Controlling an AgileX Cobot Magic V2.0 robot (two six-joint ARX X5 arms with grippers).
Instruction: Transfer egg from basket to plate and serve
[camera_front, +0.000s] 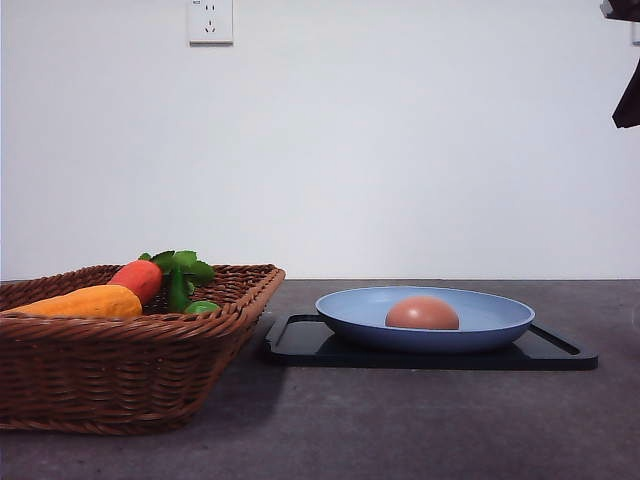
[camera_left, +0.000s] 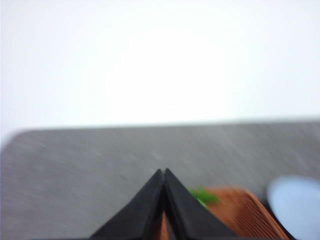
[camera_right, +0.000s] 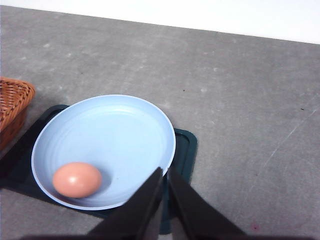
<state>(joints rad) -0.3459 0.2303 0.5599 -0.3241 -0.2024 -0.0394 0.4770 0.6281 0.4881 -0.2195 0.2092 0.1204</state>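
Observation:
The brownish-pink egg (camera_front: 422, 313) lies in the light-blue plate (camera_front: 500, 318), which rests on a flat black tray (camera_front: 300, 342). In the right wrist view the egg (camera_right: 77, 179) sits near the plate's rim (camera_right: 107, 97), and my right gripper (camera_right: 165, 172) hovers shut and empty above the plate's edge. The dark wicker basket (camera_front: 120, 370) stands to the left of the tray, holding vegetables. My left gripper (camera_left: 164, 172) is shut with nothing in it, high over the table; past it I see the basket (camera_left: 240, 210) and the plate (camera_left: 297, 205), blurred.
In the basket lie an orange carrot-like vegetable (camera_front: 85, 302) and a red vegetable with green leaves (camera_front: 140, 278). A dark part of the right arm (camera_front: 628, 95) hangs at the upper right of the front view. The grey tabletop (camera_front: 420, 420) stretches in front.

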